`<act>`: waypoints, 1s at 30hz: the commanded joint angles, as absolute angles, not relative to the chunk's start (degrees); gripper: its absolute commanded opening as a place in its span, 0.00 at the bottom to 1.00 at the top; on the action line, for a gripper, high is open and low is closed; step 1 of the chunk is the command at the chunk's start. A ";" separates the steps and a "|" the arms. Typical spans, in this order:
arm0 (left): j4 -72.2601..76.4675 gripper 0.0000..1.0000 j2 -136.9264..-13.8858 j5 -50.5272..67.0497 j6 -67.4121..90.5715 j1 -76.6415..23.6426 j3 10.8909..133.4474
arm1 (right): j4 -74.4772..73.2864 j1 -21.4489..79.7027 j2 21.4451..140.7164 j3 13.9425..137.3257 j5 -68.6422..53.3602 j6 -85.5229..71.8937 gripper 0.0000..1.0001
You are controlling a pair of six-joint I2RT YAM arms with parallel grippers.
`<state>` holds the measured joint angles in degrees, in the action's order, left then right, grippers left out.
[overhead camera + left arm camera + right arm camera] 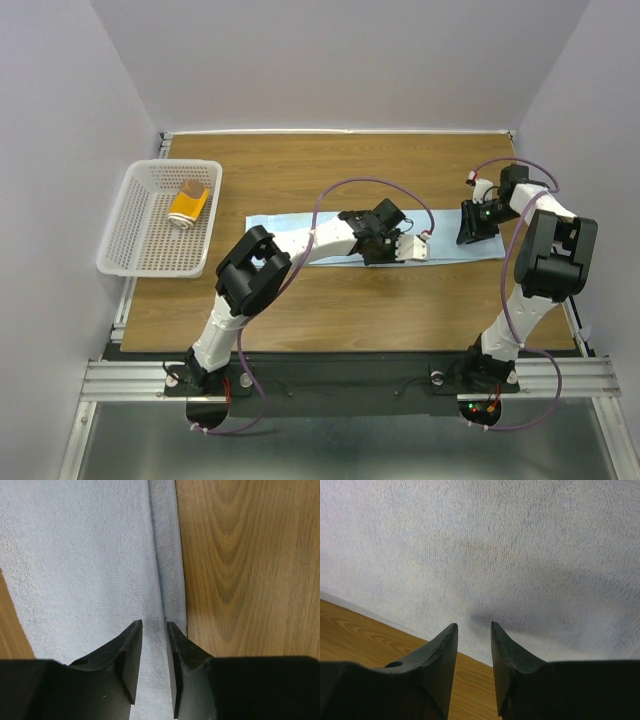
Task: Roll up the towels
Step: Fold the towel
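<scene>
The light blue towel (300, 238) lies flat and unrolled across the middle of the table. My left gripper (382, 240) hangs low over its middle. In the left wrist view the gripper (154, 625) stands narrowly open over the towel (85, 560), beside its hemmed edge. My right gripper (472, 228) is over the towel's right end. In the right wrist view it (472, 626) is narrowly open just above the cloth (520, 545), holding nothing. The mustard-yellow towel (188, 203) lies rolled up in the basket.
A white perforated basket (135, 250) stands at the table's left edge. Bare wood tabletop (350, 310) lies in front of the towel. Grey walls close in the left, back and right sides.
</scene>
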<state>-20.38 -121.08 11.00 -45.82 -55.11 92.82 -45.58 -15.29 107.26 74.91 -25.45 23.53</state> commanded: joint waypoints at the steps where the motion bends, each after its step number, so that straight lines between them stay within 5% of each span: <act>1: -20.22 0.36 -121.64 11.25 -46.49 -55.72 96.50 | -44.03 -15.47 106.17 74.62 -24.96 23.82 0.38; 18: -20.66 0.38 -124.36 10.72 -46.67 -55.90 98.17 | -44.03 -15.47 107.05 74.88 -24.52 24.17 0.38; 30: -19.42 0.11 -123.75 9.14 -46.93 -55.81 97.56 | -44.03 -15.47 107.14 74.53 -24.52 24.52 0.38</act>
